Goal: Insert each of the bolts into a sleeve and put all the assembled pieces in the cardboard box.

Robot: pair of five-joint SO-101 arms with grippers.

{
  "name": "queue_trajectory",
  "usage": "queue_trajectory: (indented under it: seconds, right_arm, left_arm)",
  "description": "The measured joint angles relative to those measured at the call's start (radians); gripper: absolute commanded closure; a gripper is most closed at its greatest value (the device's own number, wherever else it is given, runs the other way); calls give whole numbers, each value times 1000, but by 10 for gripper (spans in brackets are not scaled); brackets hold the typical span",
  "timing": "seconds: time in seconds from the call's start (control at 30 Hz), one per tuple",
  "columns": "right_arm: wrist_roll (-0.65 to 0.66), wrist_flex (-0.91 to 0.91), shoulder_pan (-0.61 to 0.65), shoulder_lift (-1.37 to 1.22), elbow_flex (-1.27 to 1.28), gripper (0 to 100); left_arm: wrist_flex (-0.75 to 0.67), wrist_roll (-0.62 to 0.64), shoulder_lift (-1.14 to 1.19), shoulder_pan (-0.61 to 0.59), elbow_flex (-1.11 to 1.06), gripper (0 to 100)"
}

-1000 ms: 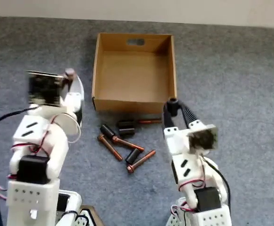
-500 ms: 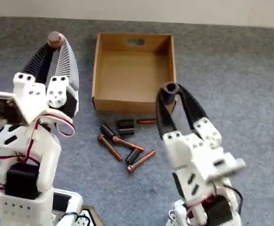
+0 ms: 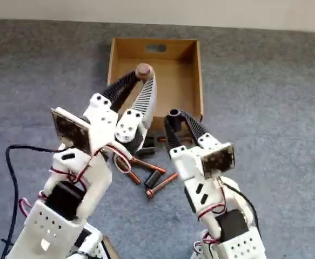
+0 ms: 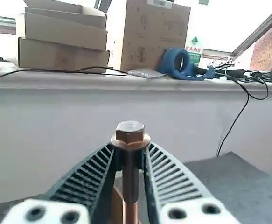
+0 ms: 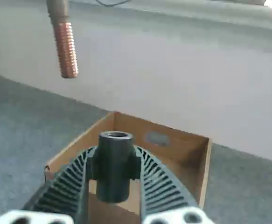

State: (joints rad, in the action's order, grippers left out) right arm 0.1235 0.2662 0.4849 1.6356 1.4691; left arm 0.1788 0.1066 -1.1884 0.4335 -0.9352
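My left gripper (image 3: 141, 81) is raised over the cardboard box (image 3: 192, 70) and is shut on a copper bolt (image 4: 129, 175), held upright with its hex head (image 3: 143, 70) on top. My right gripper (image 3: 174, 123) stands near the box's front wall, shut on a black sleeve (image 5: 114, 164) whose open bore faces up. From the right wrist view the bolt's threaded end (image 5: 64, 49) hangs above and off to one side of the sleeve. The box (image 5: 182, 149) holds nothing.
On the grey carpet in front of the box lie loose copper bolts (image 3: 162, 184) and black sleeves (image 3: 153, 177) in a small pile between the two arms. A black cable (image 3: 11, 178) runs by the left arm's base.
The left arm swung right with its bolt, from beside the box to over it. The right arm moved a little left with its sleeve.
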Motion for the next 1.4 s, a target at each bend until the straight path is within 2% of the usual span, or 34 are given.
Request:
queue_trajectory:
  seconds: [0.13, 0.43, 0.87, 1.03, 1.27, 1.4]
  right_arm:
    - [0, 0, 0, 153, 75, 992]
    - [0, 0, 0, 181, 100, 992]
    - [0, 0, 0, 187, 100, 992]
    - [0, 0, -2, 186, 101, 992]
    - [-6, 0, 2, 186, 101, 992]
    - [-80, 0, -3, 186, 101, 992]
  left_arm:
    - [-23, 2, 0, 14, 0, 992]
    - [-25, 0, 0, 196, -12, 992]
    - [-25, 0, 5, 201, -43, 992]
    - [-21, 0, 104, 193, -15, 992]
    - [127, 2, 178, 183, 110, 992]
    - [141, 0, 178, 187, 120, 992]
